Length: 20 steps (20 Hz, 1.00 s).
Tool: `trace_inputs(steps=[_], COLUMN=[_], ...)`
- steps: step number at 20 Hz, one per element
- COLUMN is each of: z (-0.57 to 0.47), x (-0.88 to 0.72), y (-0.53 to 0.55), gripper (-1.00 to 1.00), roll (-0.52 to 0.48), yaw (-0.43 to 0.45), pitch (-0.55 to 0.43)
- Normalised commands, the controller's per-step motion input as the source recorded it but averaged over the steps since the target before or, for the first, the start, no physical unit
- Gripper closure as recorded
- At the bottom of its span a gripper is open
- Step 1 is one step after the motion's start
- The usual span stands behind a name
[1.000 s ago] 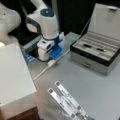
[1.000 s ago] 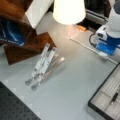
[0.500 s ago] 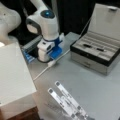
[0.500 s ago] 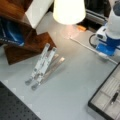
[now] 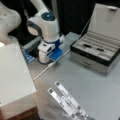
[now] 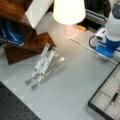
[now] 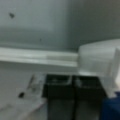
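from where i sit, starting at a front view's left, i see a white box (image 5: 15,75) to the left of the gripper (image 5: 45,56), its top higher than the table (image 5: 100,90) surface. the gripper is down at the back of the table, right at the surface, with blue parts (image 5: 56,51) on its right side. in the wrist view the gripper (image 7: 72,85) has its two dark fingers (image 7: 58,86) pressed together, nothing between them that i can make out. a thin white lamp cord lies on the table, passing just beside the gripper's base, running away from it on a slant toward the view's bottom left; in the wrist view a pale bar (image 7: 37,56) crosses just ahead of the fingertips. below the gripper, well apart from it, a folded silver metal stand (image 5: 67,100) lies on the table. to the gripper's right stands an open grey case (image 5: 95,53) with its lid up and a dark pen (image 5: 93,47) inside. in a front view, a lamp shade (image 6: 68,11) glows to the left of the gripper's arm (image 6: 113,27), and the metal stand lies further left beside a wooden stand (image 6: 27,42).
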Motion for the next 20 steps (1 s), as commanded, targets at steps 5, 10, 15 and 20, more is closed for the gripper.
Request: trace_inputs(steps=[5, 10, 15, 20], z=[-0.36, -0.3, -0.24, -0.22], x=[-0.53, -0.56, -0.56, -0.53], y=[-0.06, -0.06, -0.04, -0.01], gripper=[1.0, 1.0, 1.0, 1.0], roll=[0.131, 0.146, 0.171, 0.192], yaw=[-0.126, -0.135, -0.138, -0.129], pitch=[-0.382, -0.376, -0.363, -0.369])
